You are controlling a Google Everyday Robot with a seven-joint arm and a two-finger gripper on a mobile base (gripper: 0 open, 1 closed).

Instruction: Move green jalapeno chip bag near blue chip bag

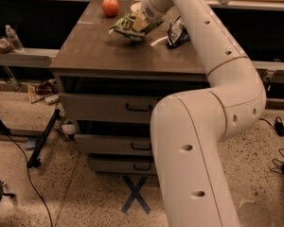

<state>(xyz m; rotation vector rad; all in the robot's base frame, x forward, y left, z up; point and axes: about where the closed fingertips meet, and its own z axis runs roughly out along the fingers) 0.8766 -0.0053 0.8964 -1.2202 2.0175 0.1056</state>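
Note:
The green jalapeno chip bag (130, 25) is light green. It hangs tilted a little above the brown tabletop (94, 51), near the back middle. My gripper (143, 17) is at the bag's middle and is shut on it. The blue chip bag (178, 32), dark blue with a white panel, stands on the tabletop just right of the green bag, with a small gap between them. My white arm (213, 46) reaches over the table's right side and hides part of the surface there.
A red apple (110, 6) sits at the back of the table, left of the green bag. The table is a cabinet with drawers (109, 109). A water bottle (13, 38) stands on a low shelf at left. Cables and a stand leg lie on the floor.

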